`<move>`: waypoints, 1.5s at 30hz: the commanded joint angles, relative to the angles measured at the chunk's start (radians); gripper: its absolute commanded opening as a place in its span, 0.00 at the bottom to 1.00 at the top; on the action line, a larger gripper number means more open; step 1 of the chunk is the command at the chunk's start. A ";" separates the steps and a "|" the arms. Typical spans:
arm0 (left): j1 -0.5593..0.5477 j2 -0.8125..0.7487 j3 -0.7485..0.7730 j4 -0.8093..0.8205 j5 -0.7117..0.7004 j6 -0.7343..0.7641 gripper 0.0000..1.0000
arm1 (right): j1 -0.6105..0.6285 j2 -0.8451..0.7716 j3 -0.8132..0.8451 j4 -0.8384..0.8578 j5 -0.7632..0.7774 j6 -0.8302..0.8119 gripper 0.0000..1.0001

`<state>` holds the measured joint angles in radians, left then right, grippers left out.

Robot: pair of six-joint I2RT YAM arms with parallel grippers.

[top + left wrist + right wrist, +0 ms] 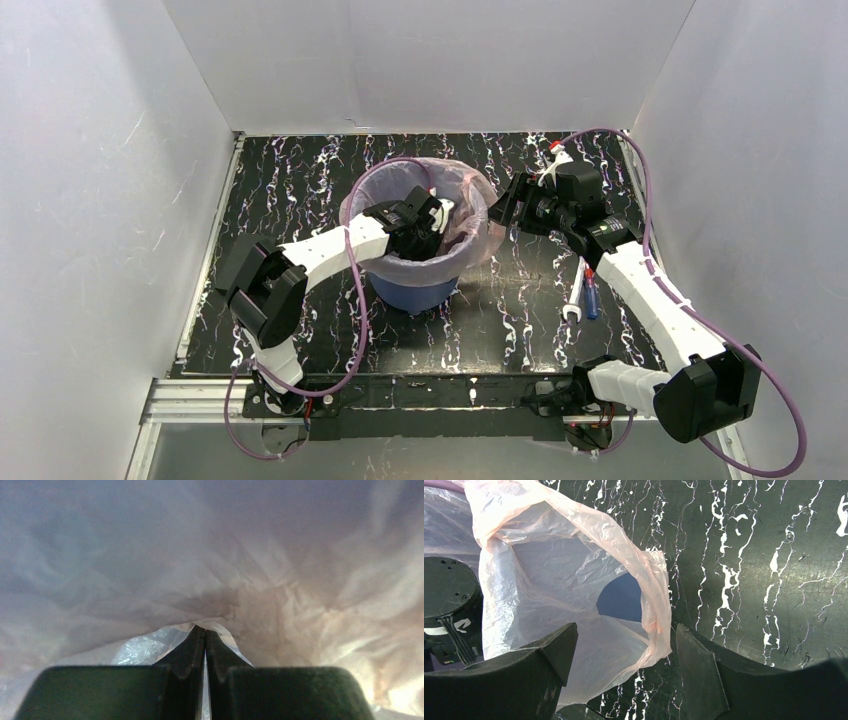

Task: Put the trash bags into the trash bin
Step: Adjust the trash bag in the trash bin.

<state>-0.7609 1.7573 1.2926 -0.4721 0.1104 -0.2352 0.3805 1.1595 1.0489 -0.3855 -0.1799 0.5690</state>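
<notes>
The blue trash bin [415,292] stands mid-table with the pale-pink trash bag [470,190] draped over its rim and hanging inside. My left gripper [440,225] reaches down into the bag's mouth. In the left wrist view its jaws [205,630] are pressed together at a fold of the pink film [280,595], which fills that view. My right gripper [505,212] is open and empty just right of the bin. In the right wrist view [626,645] it faces a hanging bag edge [656,605], with the bin's blue [621,597] showing through a gap.
A blue screwdriver and a white wrench [572,312] lie on the black marbled table [300,180] to the right of the bin, under my right arm. White walls enclose the table on three sides. My left wrist [449,595] shows in the right wrist view.
</notes>
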 commanded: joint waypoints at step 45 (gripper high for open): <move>-0.002 -0.706 -0.043 -0.123 -0.205 -0.062 0.61 | -0.001 0.276 0.516 0.036 -0.448 -0.549 0.62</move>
<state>-0.7612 1.1297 1.2255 -0.5163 0.0132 -0.2859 0.3798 1.3285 1.4475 -0.3103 -0.4374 0.1951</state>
